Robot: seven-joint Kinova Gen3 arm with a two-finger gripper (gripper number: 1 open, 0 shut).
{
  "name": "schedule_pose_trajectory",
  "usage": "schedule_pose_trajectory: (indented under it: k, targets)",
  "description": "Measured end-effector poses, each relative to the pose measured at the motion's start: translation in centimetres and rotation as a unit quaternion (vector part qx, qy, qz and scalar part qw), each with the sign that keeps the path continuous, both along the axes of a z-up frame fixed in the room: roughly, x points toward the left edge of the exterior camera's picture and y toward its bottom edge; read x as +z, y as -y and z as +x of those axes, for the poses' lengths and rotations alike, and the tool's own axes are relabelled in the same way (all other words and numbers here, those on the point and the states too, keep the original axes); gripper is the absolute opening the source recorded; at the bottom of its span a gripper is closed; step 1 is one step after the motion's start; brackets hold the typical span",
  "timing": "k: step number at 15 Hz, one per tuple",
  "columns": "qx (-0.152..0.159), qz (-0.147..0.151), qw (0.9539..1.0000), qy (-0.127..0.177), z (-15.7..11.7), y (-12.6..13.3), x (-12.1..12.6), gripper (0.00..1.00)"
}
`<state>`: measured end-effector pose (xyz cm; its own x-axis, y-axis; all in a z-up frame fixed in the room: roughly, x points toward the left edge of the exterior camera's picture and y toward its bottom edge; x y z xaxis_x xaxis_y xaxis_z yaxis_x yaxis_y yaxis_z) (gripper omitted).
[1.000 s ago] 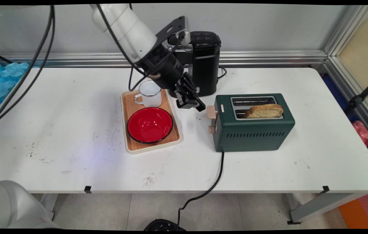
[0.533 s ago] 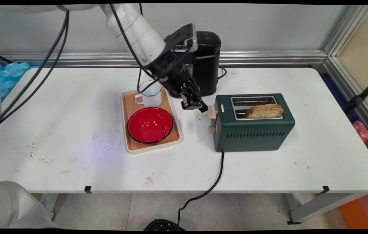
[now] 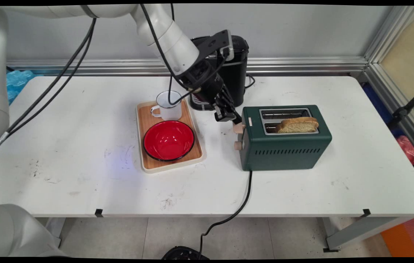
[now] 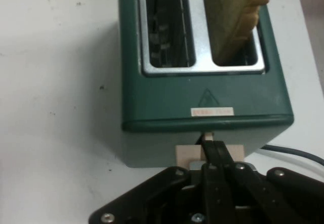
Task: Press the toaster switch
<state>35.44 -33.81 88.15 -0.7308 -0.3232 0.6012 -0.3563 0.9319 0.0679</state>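
End effector [image 4: 211, 145], fingers clenched together, presses tip-down on the wooden lever [image 3: 238, 127] of the green toaster [image 3: 285, 146]; bread slice [image 3: 297, 125] stands in its near slot, beside a tray [image 3: 147, 160] on the white surface [image 3: 64, 120]

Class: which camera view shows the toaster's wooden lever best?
The main view: the wooden lever stands clear at the green toaster's end, the gripper just above it. The hand view shows only its top, partly behind the fingers.

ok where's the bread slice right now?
The bread stands in the near slot of the green toaster, right of the tray in the main view; the far slot is empty. The gripper is at the toaster's lever.
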Motion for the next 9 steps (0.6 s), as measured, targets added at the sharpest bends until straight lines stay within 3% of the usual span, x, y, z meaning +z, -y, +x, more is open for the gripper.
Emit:
schedule_pose_trajectory:
  k: [9]
  targets:
    - [0.006, 0.008, 0.9999, 0.002, -0.8, 0.3, -1.8, 0.0]
